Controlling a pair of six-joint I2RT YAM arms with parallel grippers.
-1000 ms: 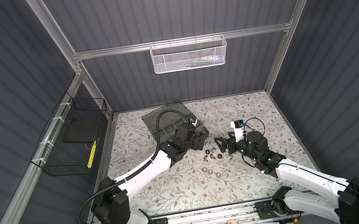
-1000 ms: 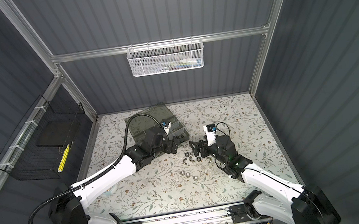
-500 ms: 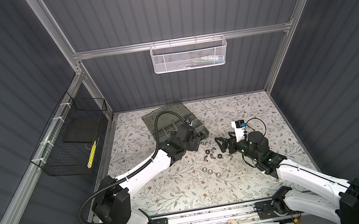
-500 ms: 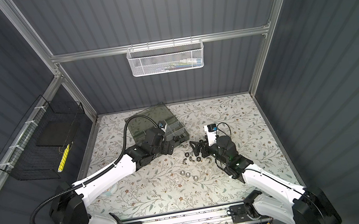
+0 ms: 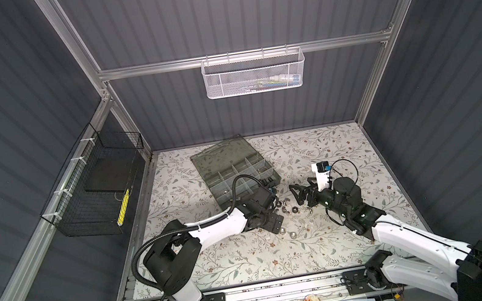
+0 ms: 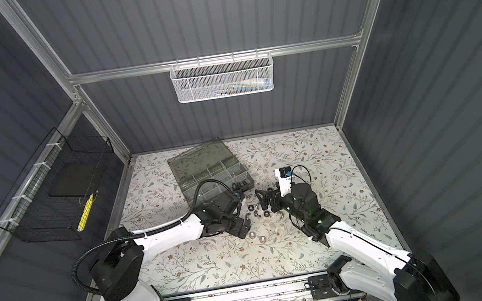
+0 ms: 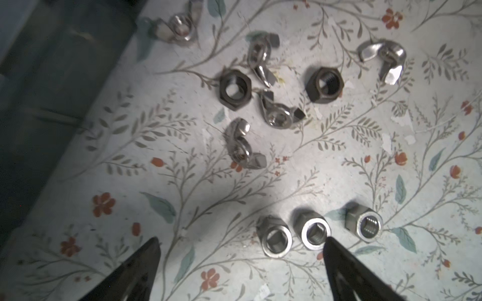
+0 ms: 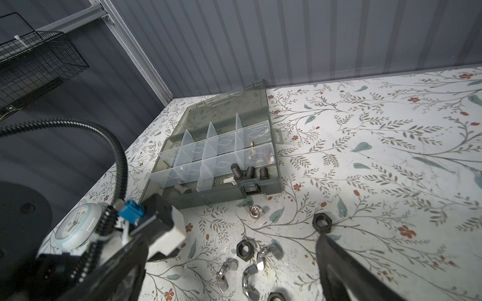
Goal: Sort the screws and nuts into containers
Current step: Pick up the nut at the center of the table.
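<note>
Loose nuts lie on the flowered mat between my two grippers. The left gripper (image 7: 241, 239) (image 5: 275, 224) hovers low over the mat, open and empty. One finger tip stands beside the middle of three silver hex nuts (image 7: 315, 233), and another of them (image 7: 277, 239) lies between the jaws. Farther out are dark hex nuts (image 7: 235, 89) and wing nuts (image 7: 245, 146). The right gripper (image 8: 230, 241) (image 5: 299, 196) is open above wing nuts (image 8: 227, 268) and a dark nut (image 8: 243, 249). The containers are the compartments of the organizer case (image 8: 260, 191) (image 5: 236, 171), whose front one holds black screws (image 8: 249, 172).
The case's smoky lid (image 5: 221, 154) lies open towards the back wall. The left arm's black cable (image 5: 238, 183) loops over the case. A white mesh basket (image 5: 254, 74) hangs on the back wall and a black wire basket (image 5: 95, 191) on the left wall.
My left gripper has moved from the case's front edge towards the near side, down to the silver hex nuts. The right arm has stayed put.
</note>
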